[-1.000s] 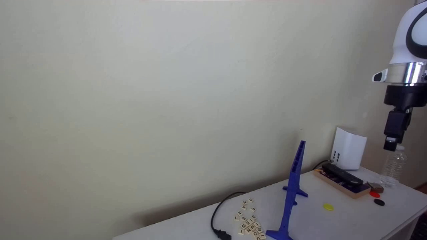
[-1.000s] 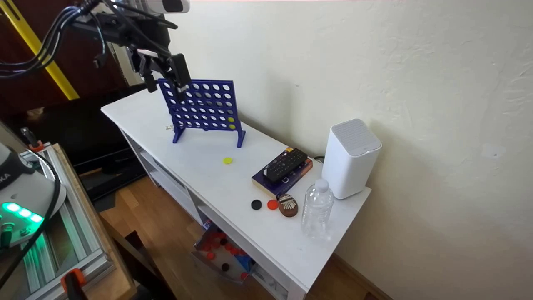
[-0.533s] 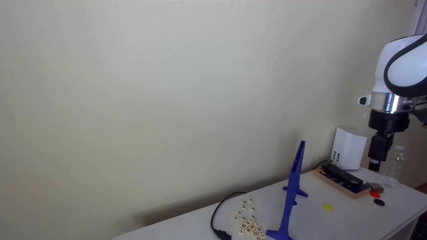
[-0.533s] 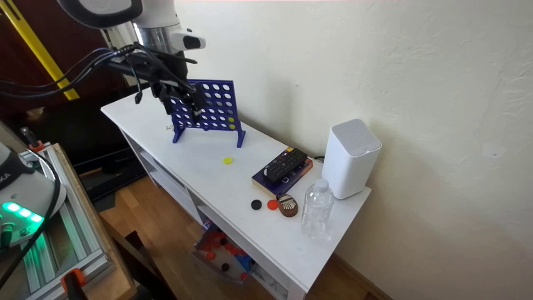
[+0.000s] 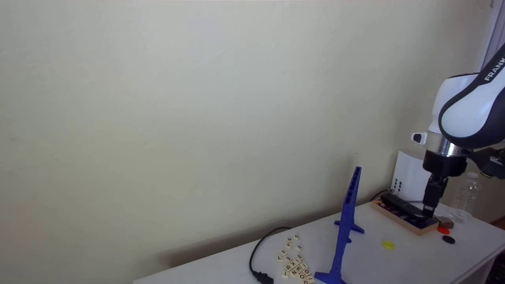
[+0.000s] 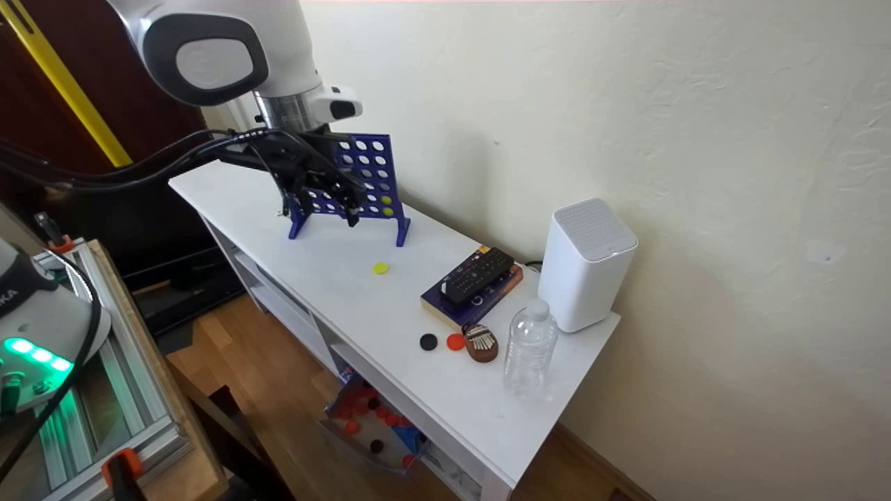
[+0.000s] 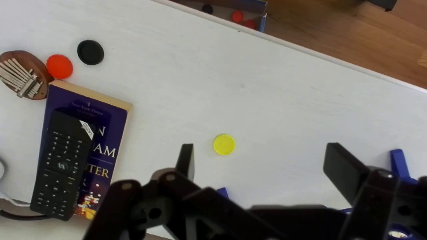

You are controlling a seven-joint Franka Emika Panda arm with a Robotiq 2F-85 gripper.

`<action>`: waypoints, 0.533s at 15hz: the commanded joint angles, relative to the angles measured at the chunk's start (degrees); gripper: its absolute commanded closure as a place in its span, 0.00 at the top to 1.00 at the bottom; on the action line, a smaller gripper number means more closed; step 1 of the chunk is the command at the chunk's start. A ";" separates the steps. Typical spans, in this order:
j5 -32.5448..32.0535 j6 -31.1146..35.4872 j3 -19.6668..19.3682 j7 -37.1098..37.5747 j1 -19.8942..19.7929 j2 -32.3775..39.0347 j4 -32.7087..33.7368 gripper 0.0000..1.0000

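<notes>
My gripper [image 7: 260, 145] is open and empty, its two fingers wide apart. It hangs above the white table, in front of the blue upright grid rack, and also shows in an exterior view [image 5: 428, 213]. A yellow disc [image 7: 224, 144] lies flat on the table below it; in the wrist view it appears between the fingers, closer to the left one. The disc shows in both exterior views [image 5: 388, 245] [image 6: 380, 268]. The blue rack [image 5: 342, 232] stands on its feet, partly hidden by the gripper in an exterior view [image 6: 394, 184]. Two yellow discs sit in its end column.
A black remote [image 7: 63, 163] lies on a book [image 7: 110, 133]. Beside them are a thumb piano [image 7: 25, 75], a red disc [image 7: 59, 66] and a black disc [image 7: 90, 52]. A clear bottle [image 6: 532, 348] and white router [image 6: 588, 271] stand nearby. Letter tiles [image 5: 296, 268] lie beyond the rack.
The arm has come down toward the table, moving left in an exterior view and right in the opposite-facing one. The gripper stays open. The objects on the table have not moved.
</notes>
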 commanded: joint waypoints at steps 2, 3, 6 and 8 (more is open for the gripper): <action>3.33 -1.32 3.92 -6.54 -4.20 7.21 5.12 1.00; 0.55 0.67 3.31 -2.84 -3.64 3.39 1.79 1.00; 0.74 -0.09 4.21 -3.89 -4.74 6.36 3.93 1.00; 0.72 -0.10 4.33 -3.91 -4.82 6.90 4.32 1.00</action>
